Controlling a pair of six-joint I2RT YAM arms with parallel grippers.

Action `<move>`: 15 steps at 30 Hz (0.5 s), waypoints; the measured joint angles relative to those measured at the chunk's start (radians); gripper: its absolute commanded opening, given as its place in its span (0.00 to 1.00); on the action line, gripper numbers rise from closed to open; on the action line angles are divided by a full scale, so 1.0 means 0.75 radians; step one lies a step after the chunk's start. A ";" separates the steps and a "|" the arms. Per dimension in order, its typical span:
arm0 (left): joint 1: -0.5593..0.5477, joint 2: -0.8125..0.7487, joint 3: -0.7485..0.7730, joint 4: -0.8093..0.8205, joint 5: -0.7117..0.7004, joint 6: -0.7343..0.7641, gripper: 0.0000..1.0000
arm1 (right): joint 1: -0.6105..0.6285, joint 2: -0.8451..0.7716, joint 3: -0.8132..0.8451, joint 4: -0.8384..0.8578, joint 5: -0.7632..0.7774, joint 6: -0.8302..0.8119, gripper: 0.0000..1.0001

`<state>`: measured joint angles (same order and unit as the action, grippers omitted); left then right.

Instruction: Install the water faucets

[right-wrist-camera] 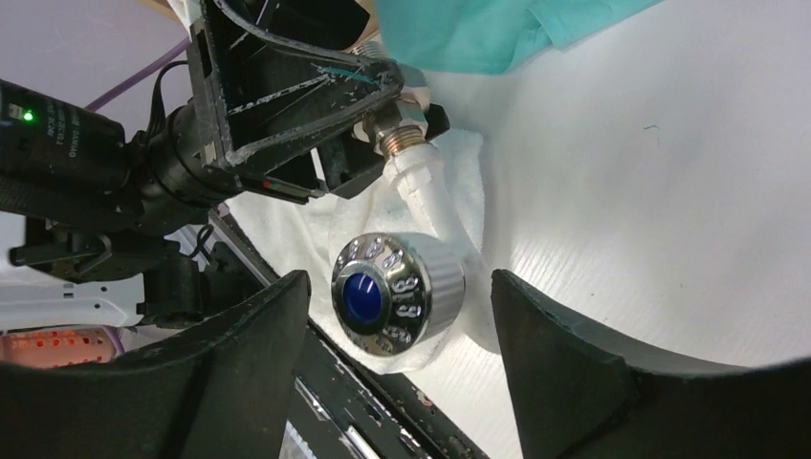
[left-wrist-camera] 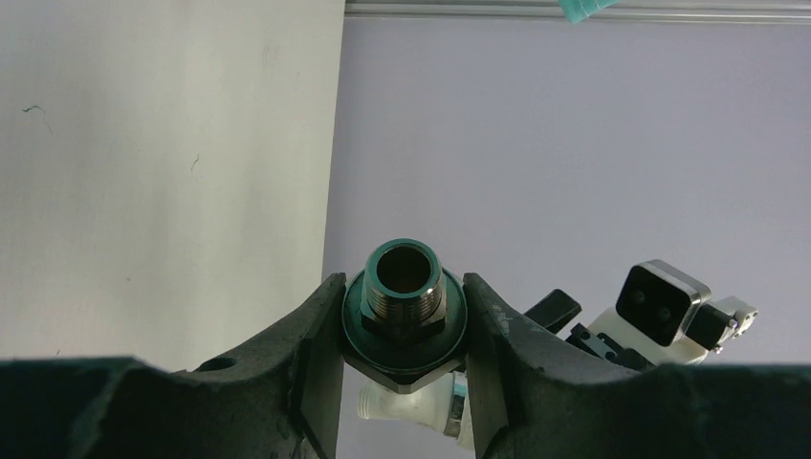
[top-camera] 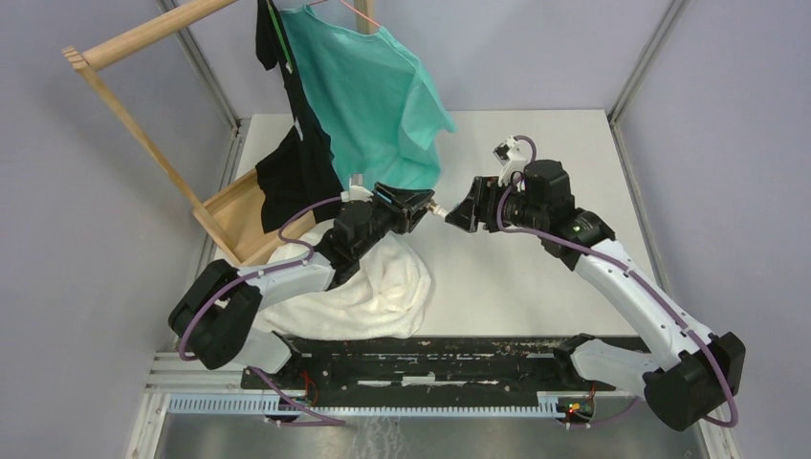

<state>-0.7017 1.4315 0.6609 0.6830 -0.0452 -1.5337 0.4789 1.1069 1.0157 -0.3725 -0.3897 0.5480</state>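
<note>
Between the fingers of your left pincer (top-camera: pixel 424 205) the silver threaded fitting (left-wrist-camera: pixel 405 289) is sitting clamped. Its open bore is facing the wrist camera, and a green ring is showing round its base. Just beyond those fingertips the white spout (right-wrist-camera: pixel 426 196) is meeting the fitting end to end. Its ribbed tail is lying against the thread, but how far it is engaged you cannot tell. Further right, your right pincer (top-camera: pixel 461 213) is standing with its jaws apart, one on either side of the spout's chrome knob (right-wrist-camera: pixel 397 301) with the blue dot. A gap is showing beside the knob, so nothing is being gripped there. Both pincers are hanging above the table (top-camera: pixel 545 287).

By the look of it, you are working the joining step: the parts are lining up, and the screwing-together is looking unfinished. The next move is calling for the right jaws to close on the knob end and turn it against the steadied fitting, with the axis straight so the thread is not crossing.

Left of and behind the left pincer a wooden rack (top-camera: pixel 143 134) is leaning. A black garment (top-camera: pixel 296 167) and a teal shirt (top-camera: pixel 373 96) are hanging from it. The shirt's hem is dangling just behind the left fingertips, crowding any lift. Beneath that pincer's arm a white towel (top-camera: pixel 373 287) is lying bunched.
</note>
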 measured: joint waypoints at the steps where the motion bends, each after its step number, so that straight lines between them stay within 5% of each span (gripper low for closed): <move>1: 0.000 0.002 0.000 0.001 0.004 0.000 0.03 | 0.000 0.013 -0.003 0.012 0.003 0.001 0.59; 8: 0.005 0.043 0.000 0.005 0.039 0.000 0.03 | -0.005 0.048 -0.034 0.049 0.023 0.041 0.29; 15: 0.023 0.047 -0.003 0.015 0.036 0.002 0.03 | -0.067 0.072 -0.117 0.210 -0.068 0.239 0.22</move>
<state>-0.6846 1.4670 0.6586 0.6945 -0.0181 -1.5322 0.4286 1.1606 0.9279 -0.2150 -0.4404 0.7273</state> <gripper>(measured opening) 0.497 0.518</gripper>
